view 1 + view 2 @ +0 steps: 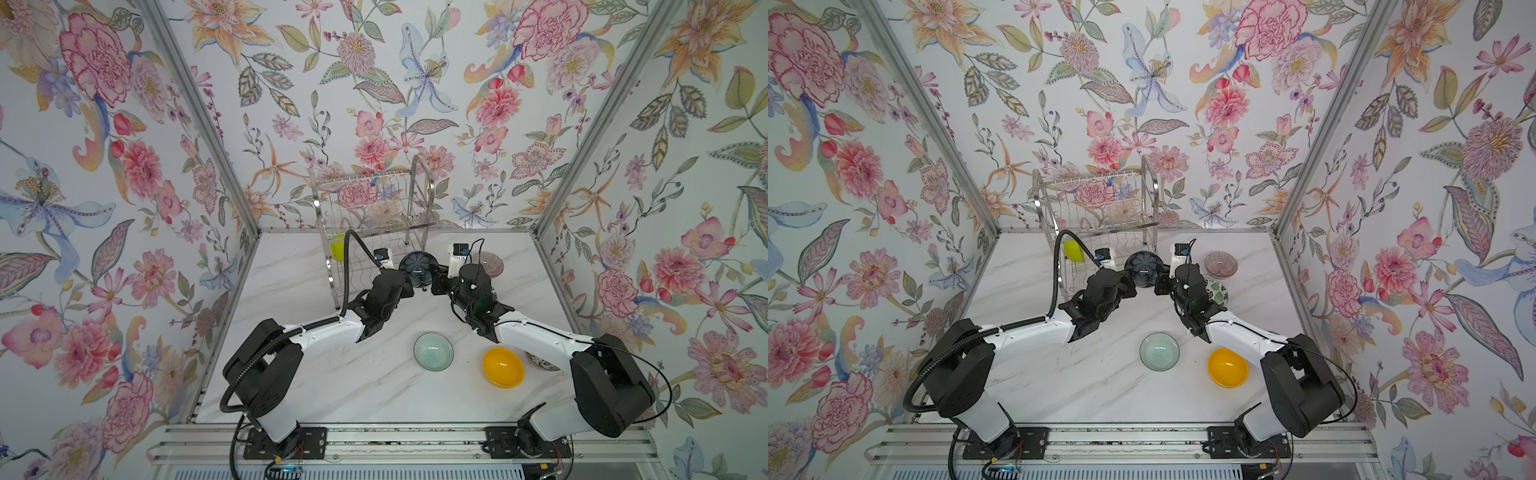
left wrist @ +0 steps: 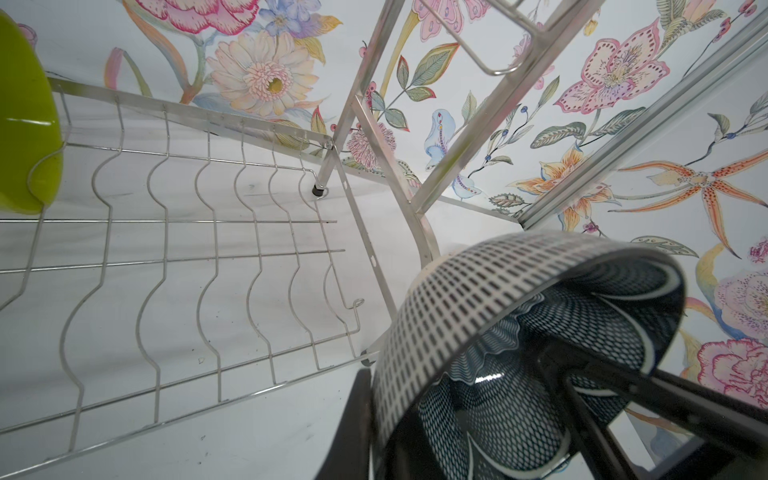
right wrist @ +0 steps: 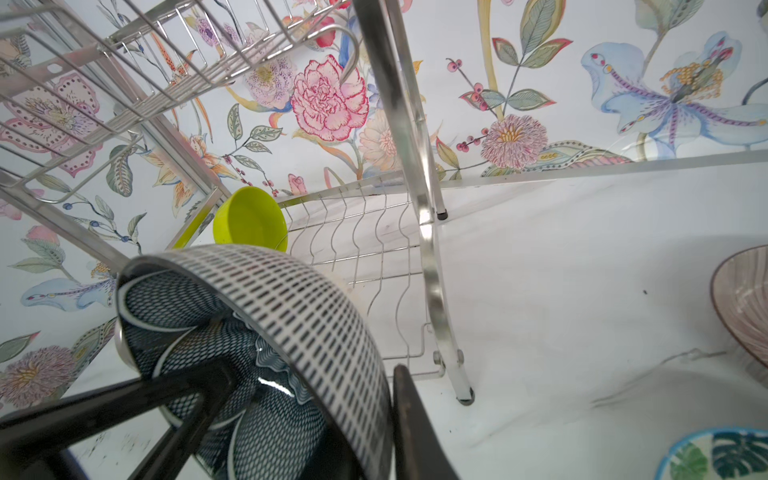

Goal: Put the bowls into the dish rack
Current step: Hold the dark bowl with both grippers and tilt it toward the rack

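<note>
**Flowered booth, navy bowl held at the rack's end**

Flowered wallpaper [image 1: 374, 83] walls in a white marble counter [image 1: 332, 382]. At the back stands the dish rack [image 1: 374, 199], with a lime bowl [image 1: 337, 247] propped on edge at the left end of its lower tier. Just right of that tier, beside the curved side frame, the navy bowl [image 1: 417, 266] is tilted, its inside facing the front. The left fingers [image 2: 357, 424] pinch its rim, one inside and one outside. The right fingers [image 3: 419, 428] straddle the opposite rim the same way; I cannot tell whether they grip. Further right, a pink ribbed bowl [image 1: 1221, 264] and a leaf-print bowl [image 1: 1220, 291] sit on the counter. Near the front lie a pale green bowl [image 1: 433, 351], a yellow bowl [image 1: 503, 368] and a patterned bowl [image 1: 540, 365], half hidden under the right arm.
</note>
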